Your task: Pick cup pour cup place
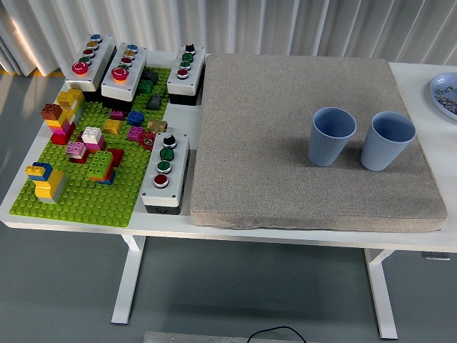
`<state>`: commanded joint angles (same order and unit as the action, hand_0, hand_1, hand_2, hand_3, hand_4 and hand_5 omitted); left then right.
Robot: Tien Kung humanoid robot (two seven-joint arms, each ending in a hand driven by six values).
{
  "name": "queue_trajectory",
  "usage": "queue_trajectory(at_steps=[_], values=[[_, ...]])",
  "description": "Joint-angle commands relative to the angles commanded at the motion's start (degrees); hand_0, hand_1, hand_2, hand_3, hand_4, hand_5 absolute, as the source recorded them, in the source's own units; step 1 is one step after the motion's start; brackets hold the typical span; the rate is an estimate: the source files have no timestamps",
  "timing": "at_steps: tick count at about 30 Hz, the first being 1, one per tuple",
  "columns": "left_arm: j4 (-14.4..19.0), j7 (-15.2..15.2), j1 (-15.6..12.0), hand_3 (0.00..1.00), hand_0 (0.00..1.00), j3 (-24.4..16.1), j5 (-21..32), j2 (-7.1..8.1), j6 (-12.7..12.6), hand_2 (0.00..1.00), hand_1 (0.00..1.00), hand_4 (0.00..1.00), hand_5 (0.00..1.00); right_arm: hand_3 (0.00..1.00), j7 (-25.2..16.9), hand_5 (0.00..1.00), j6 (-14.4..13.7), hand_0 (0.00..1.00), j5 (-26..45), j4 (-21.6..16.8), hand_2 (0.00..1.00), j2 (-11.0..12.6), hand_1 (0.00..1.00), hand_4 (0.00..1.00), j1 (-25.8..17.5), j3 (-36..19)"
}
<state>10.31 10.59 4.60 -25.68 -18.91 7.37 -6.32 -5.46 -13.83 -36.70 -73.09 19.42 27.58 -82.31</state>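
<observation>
I see two ribbed blue cups, left [332,136], right [386,140], upright, just apart on coarse grey mat [285,107], studded green baseplate [78,193] leftward, neither robot hand visible.

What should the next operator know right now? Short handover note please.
Hands: neither robot hand is in view.
Things: two ribbed light blue cups stand upright side by side, close but apart, on the right part of the grey felt mat: left blue cup, right blue cup. What is inside them cannot be made out.
Done: nothing, both cups untouched.
Left: pick a cup, pour into the other, set it down.
</observation>
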Motion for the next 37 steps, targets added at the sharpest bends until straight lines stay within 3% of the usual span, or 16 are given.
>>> queue_trajectory(at_steps=[37], values=[[0.0, 0.1, -0.4, 0.682, 0.725, -1.0, -0.4, 0.04, -0.1, 0.820, 0.773, 0.500, 0.953, 0.805, 0.0, 0.795, 0.3, 0.874, -0.1, 0.0, 0.841, -0.2, 0.819, 0.671, 0.1, 0.8]])
